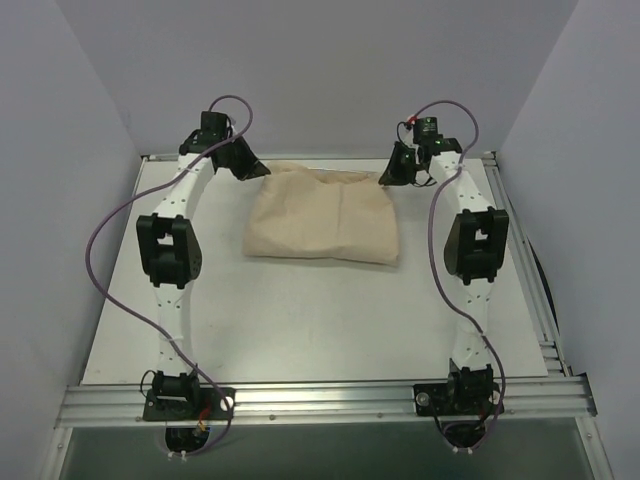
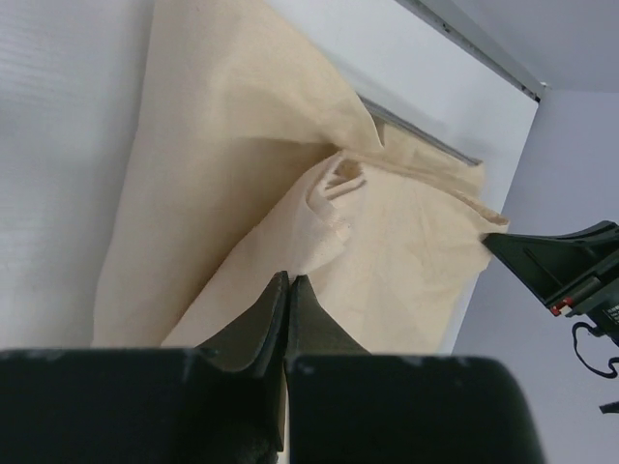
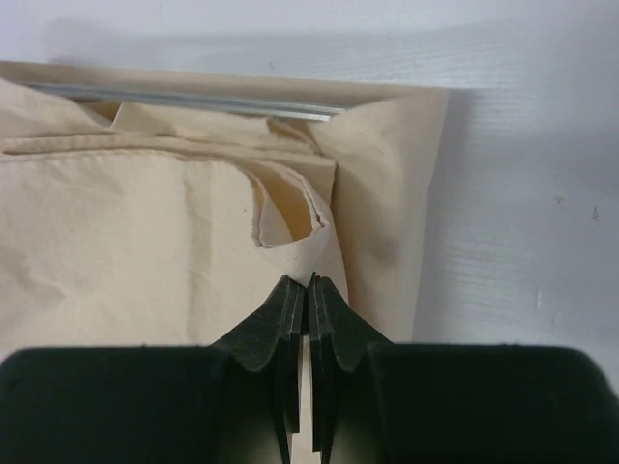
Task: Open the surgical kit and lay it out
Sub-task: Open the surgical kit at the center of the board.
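Note:
The surgical kit is a folded beige cloth wrap (image 1: 320,225) lying at the middle back of the table (image 1: 300,330). My left gripper (image 1: 262,170) is at the wrap's far left corner. In the left wrist view its jaws (image 2: 288,280) are shut on a raised fold of the cloth (image 2: 232,174). My right gripper (image 1: 386,178) is at the far right corner. In the right wrist view it (image 3: 309,282) is shut on a curled edge of the cloth (image 3: 126,242). The tray and instruments are hidden.
A metal rail (image 3: 193,101) runs along the table's far edge just behind the wrap, also seen as a rail (image 2: 416,135) in the left wrist view. White walls close in three sides. An aluminium frame (image 1: 320,400) carries both arm bases at the near edge.

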Motion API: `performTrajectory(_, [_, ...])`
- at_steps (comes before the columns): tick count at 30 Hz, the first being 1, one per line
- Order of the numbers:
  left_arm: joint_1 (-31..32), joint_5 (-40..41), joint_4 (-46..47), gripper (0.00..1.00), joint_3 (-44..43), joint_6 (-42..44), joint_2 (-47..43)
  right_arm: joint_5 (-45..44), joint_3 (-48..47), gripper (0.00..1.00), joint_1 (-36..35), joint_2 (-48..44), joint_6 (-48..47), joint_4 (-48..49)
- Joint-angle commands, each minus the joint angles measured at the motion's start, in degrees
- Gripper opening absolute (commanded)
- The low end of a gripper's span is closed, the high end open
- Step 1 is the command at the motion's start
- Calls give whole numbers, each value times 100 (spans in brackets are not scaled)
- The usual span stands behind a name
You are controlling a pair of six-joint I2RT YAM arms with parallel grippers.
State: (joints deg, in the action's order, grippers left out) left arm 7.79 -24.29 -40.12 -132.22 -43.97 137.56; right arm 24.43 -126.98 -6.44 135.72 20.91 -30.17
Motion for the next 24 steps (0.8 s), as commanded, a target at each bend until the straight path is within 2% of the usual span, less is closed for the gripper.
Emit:
performTrajectory(1, [29,-76,-250,2,512,98,-1265,317,723,0,-59,-1257,203,-85])
performTrajectory(4, [38,-49,-382,2,1486,230,-2099,396,1533,0,-156,-2117,133,-33])
performTrajectory(5, [56,-23,-417,2,1776,300,-2336,396,2101,0,-174,-2337,124,-15])
performTrajectory(11, [100,-5,-594,2,4509,319,-4340,519,4134,0,-419,-4121,203,-77])
performTrajectory(13, [117,-5,-707,2,5490,275,-5131,511,5075,0,-542,-4833,308,-50])
performTrajectory(14, [135,47,-804,2,5775,274,-5656,493,5365,0,-639,-5053,344,-76])
performTrajectory(16, [135,83,-1137,2,6503,274,-6168,502,6130,0,-709,-5765,492,-190])
performTrajectory(21, [135,337,-2234,8,7306,318,-7654,440,7273,0,-789,-7293,581,-926])
performTrajectory(22, [135,355,-2324,16,7403,284,-7830,449,7519,4,-789,-7471,564,-1051])
performTrajectory(23, [135,346,-2412,25,7595,275,-8154,458,7608,23,-798,-7751,555,-1287])
performTrajectory(24, [126,338,-2578,30,7667,283,-8270,458,7687,32,-798,-7858,572,-1411])
